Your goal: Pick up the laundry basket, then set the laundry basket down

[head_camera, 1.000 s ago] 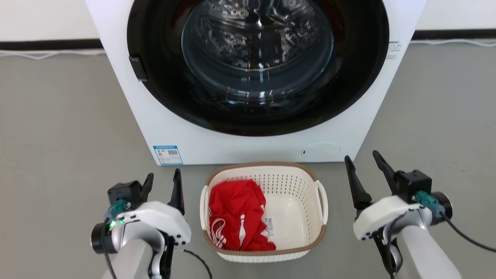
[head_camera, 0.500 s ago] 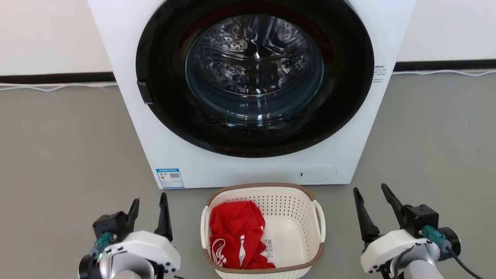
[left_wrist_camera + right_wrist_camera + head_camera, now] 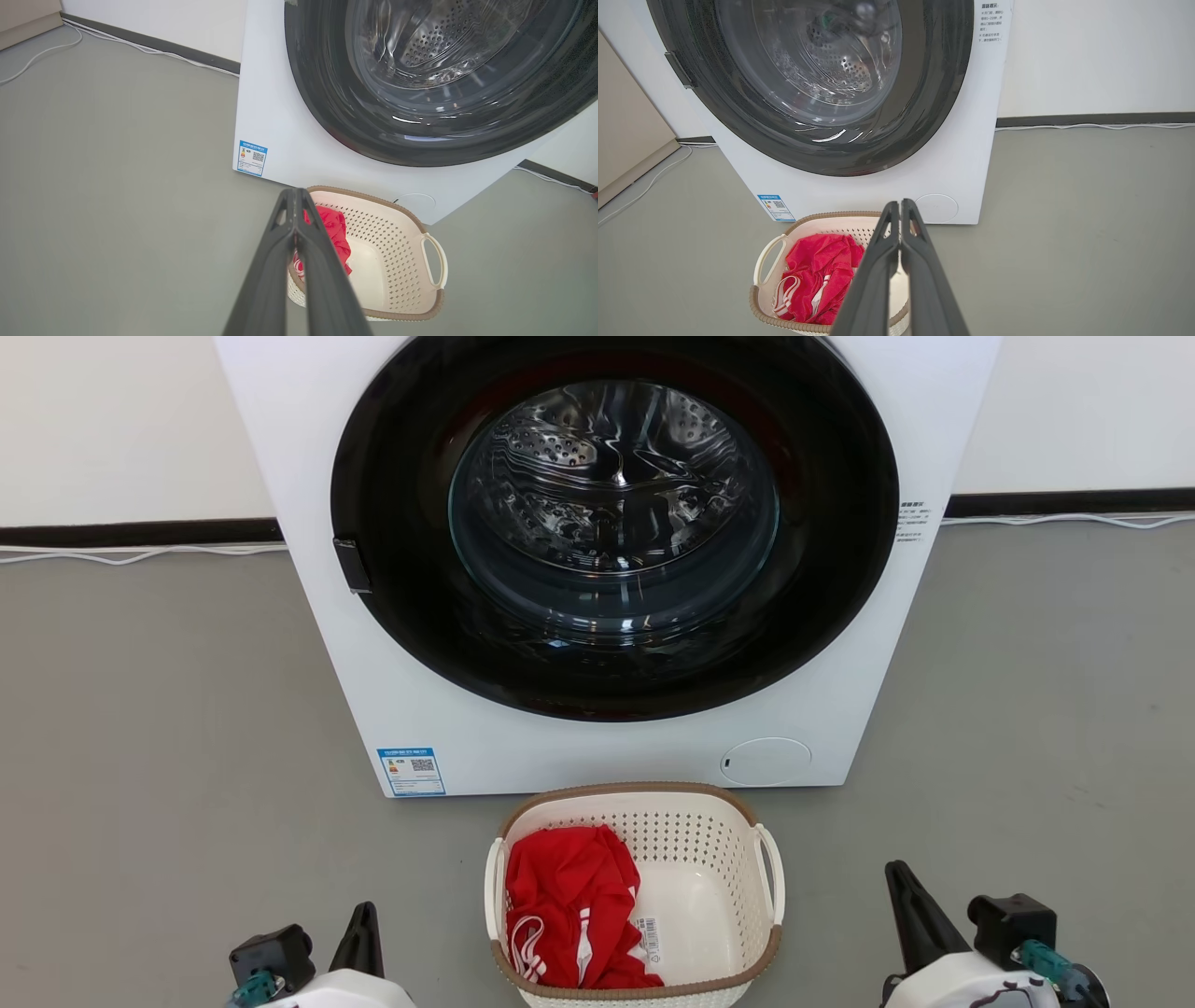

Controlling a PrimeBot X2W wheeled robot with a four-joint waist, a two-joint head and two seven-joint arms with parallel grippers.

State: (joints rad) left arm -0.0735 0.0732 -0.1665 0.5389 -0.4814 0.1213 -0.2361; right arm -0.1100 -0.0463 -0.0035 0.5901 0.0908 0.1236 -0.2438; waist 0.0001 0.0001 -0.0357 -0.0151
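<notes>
laundry basket: on the floor just before the washing machine, red garment inside | left tool: clenched, empty, apart on its left | right tool: clenched, empty, apart on its right | stage: fits pre-lift or after set-down; the flanking probably suits its loop handles

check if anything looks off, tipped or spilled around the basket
Nothing stands out. The laundry basket sits upright on the floor before the washing machine, the red garment inside it, nothing spilled. The left gripper and right gripper are shut, both apart from the basket.
</notes>
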